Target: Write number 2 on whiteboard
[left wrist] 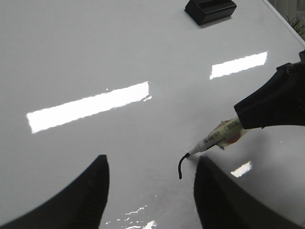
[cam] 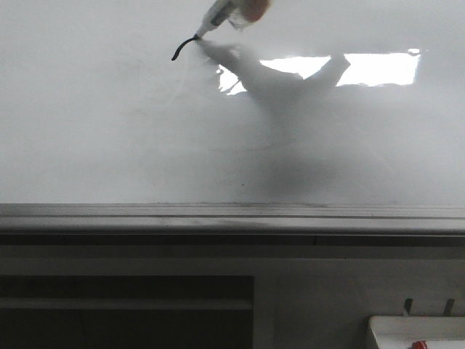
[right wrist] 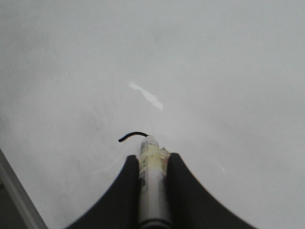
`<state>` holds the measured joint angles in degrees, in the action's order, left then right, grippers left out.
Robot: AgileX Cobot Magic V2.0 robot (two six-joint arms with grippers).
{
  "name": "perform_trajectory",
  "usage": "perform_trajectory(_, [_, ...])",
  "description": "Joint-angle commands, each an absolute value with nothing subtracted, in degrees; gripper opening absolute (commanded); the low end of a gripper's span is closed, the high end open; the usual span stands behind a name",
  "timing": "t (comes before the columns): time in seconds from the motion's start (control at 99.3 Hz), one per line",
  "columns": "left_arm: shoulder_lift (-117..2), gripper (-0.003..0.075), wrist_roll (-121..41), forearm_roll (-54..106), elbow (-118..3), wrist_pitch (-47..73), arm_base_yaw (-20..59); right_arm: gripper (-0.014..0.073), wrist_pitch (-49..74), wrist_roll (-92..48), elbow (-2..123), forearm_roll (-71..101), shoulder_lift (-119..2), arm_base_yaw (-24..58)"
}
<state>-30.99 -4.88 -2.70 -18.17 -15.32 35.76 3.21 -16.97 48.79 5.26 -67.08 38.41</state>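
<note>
Marker (right wrist: 151,186) tip meets the whiteboard (cam: 94,123) high on its face, where only a short curved black stroke (cam: 183,49) of the number 2 exists so far. The right gripper (right wrist: 151,164) has its fingers (right wrist: 125,191) pinching the marker barrel from both sides. The left gripper (left wrist: 150,191) hovers near the same spot with its fingers (left wrist: 86,195) spread and nothing between them.

Most of the digit is not yet drawn: the rest of the curve, the diagonal and the base. Judged from here, too light a press could break the line, while too hard a press on the glossy board could make the barrel slip in the pinch and skew the stroke.

The front view shows the grey ledge (cam: 232,214) below the board and a white tray (cam: 418,331) at lower right. Only the left wrist view takes in both the marker and the arm holding it from the side, plus a black object (left wrist: 210,9) on the board. The right wrist view shows the grip itself.
</note>
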Motion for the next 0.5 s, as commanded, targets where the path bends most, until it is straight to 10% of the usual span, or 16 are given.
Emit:
perform_trajectory(0.0, [-31.04,0.0365,-4.27,-2.17,-19.89,-19.85,35.60,-0.0069,5.26,-17.37,50.16,3.84,-64.68,36.56])
perform_trajectory(0.493, [-31.04,0.0365,-4.27,-2.17,-19.89,-19.63,35.60,-0.0069,-4.43,-17.37,43.99,10.22,-72.53,46.93])
